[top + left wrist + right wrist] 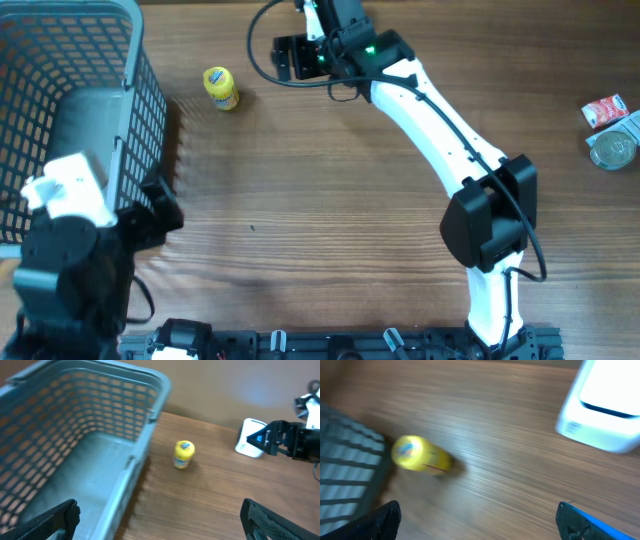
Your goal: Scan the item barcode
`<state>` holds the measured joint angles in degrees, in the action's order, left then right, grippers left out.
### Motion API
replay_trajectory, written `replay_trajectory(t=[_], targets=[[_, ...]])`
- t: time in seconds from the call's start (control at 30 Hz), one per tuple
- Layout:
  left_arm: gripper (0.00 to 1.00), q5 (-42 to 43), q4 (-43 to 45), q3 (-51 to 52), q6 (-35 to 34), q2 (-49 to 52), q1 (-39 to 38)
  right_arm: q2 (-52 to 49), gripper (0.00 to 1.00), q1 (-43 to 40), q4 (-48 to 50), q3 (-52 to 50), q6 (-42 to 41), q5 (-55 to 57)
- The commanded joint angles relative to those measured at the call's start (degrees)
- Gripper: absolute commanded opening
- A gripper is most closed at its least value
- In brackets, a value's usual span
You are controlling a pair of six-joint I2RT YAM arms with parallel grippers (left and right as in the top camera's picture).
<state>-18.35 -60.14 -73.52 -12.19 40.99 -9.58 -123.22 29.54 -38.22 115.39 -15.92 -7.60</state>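
The item, a small yellow bottle [220, 87], lies on the wooden table just right of the grey basket [100, 60]. It also shows as the yellow bottle [183, 454] in the left wrist view and, blurred, as the bottle [420, 453] in the right wrist view. A white scanner [605, 410] stands at the table's far edge, to the right of the bottle; the same scanner [251, 437] shows in the left wrist view. My right gripper [293, 57] hovers open beside the scanner, nothing between its fingers [376, 521]. My left gripper [160, 525] is open and empty over the basket's near right corner.
The basket wall [135, 465] runs under my left gripper. At the far right of the table lie a red packet [605, 110] and a round clear-topped container [612, 150]. The right arm [440, 120] stretches diagonally across the table's middle.
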Motion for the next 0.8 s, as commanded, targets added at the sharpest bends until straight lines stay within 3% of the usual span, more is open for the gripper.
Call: replay_trajectory(t=[0.0,0.1,0.23,0.37,0.6,0.77], targets=[[1.00,4.4,4.7,-0.3,2.8,10.4,0.1,3.3,1.00,-4.5,-5.2,0.5,2.5,6.5],[1.00,5.9,15.3,-0.3,2.8,22.3,0.1,7.9,1.00,-7.9,-9.7,0.5,2.9,11.3],[1.00,18.4,29.0,-0.3,2.8,39.4,0.1,14.8,1.00,-13.4,-15.1,0.5,4.1,15.7],[1.00,20.7,34.3,-0.3,-0.5,51.4,0.1,18.7,1.00,-19.1,-19.1,0.5,5.5,15.7],[1.00,19.1,37.8,-0.3,-1.6,56.3,1.7,18.4,1.00,-21.2,-21.5,0.4,5.4,13.7],[1.00,12.7,38.8,-0.3,-3.3,56.6,3.6,18.4,1.00,-21.1,-21.5,0.4,5.4,10.3]])
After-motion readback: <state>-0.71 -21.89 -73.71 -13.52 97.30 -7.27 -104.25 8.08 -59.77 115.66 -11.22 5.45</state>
